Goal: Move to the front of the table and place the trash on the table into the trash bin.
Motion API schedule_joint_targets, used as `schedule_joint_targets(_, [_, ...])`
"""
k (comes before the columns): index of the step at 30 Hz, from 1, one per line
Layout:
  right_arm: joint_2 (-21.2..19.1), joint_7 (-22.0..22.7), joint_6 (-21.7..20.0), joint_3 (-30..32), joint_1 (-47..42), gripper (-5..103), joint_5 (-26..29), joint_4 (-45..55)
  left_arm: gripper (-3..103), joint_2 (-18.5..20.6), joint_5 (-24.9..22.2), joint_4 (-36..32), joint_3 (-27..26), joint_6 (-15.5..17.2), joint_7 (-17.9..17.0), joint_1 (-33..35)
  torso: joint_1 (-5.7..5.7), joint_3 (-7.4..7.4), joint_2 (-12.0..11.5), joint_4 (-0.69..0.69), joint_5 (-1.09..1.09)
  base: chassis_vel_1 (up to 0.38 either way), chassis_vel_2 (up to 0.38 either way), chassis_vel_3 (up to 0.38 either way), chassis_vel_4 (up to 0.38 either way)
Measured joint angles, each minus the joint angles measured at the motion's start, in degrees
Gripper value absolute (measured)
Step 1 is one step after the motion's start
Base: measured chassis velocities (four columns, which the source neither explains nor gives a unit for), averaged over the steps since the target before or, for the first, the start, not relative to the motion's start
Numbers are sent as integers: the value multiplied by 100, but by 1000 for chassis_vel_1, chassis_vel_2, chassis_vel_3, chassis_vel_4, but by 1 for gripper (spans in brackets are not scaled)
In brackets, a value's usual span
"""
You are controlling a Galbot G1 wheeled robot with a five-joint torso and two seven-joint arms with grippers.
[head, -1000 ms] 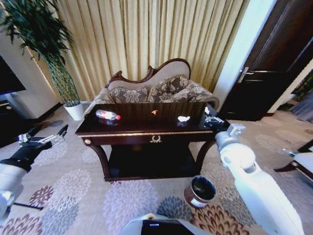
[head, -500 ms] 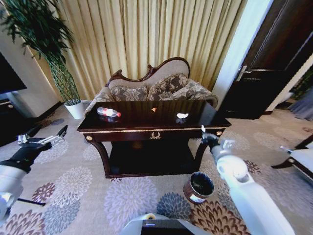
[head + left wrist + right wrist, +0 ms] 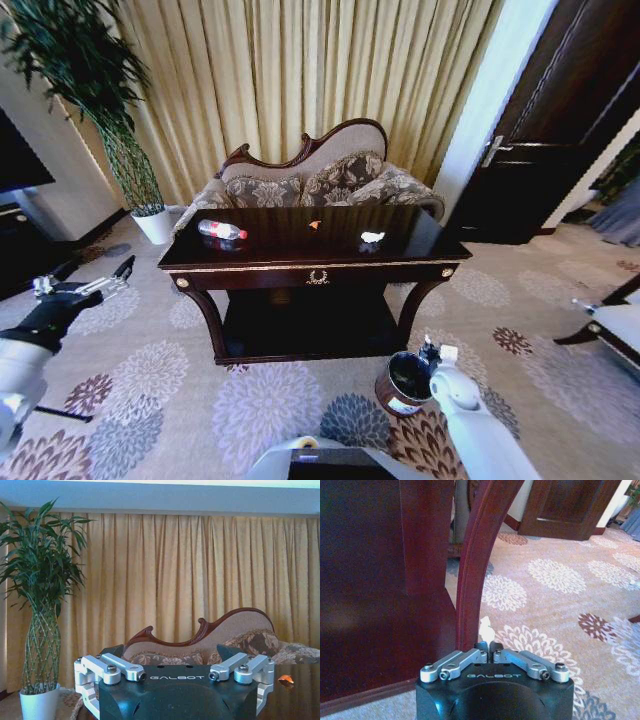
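Since the earlier frame your right gripper (image 3: 430, 351) has dropped from the table (image 3: 300, 268) edge to the trash bin (image 3: 408, 383) rim, lower centre-right, fingers pinching white paper (image 3: 485, 628). Left gripper (image 3: 88, 283), spread, waits left; bottle (image 3: 221, 232) lies nearer it.

Warm indoor light, glossy reflections, fisheye edges

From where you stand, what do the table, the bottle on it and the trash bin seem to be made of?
The table looks like dark polished wood: its top mirrors the sofa, and gilt trim runs along its front edge. The bottle seems to be clear plastic, see-through with a red label. The trash bin on the carpet is dark brown with a lighter band; whether it is plastic, wood or metal is unclear.
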Motion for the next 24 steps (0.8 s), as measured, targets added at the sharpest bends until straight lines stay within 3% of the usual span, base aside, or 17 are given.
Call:
schedule_joint_targets(4, [105,-28,23,19,127,-1,-205,-187,100,0,0,16,-5,-10,1,0,-1,-1,1,0,-2,0,0,0,0])
schedule_joint_targets(12, [195,74,96,23,388,32,-409,-472,100,6,13,70,2,-38,19,-21,0,0,0,-1,0,0,0,0,0])
schedule_joint_targets(15, [188,94,88,26,388,37,-409,-438,100,6,36,93,23,-50,24,-26,0,0,0,-2,0,0,0,0,0])
schedule_joint_targets(20, [136,162,99,47,295,59,-368,-174,100,0,63,122,67,-74,28,-28,0,0,0,-2,0,0,0,0,0])
schedule_joint_targets(23, [110,156,218,54,255,64,-308,30,100,4,63,122,72,-75,29,-37,0,0,0,-2,1,0,0,0,0])
schedule_joint_targets(24, [60,61,436,65,192,75,-220,380,100,11,62,122,79,-76,30,-46,0,0,0,-1,1,0,0,0,0])
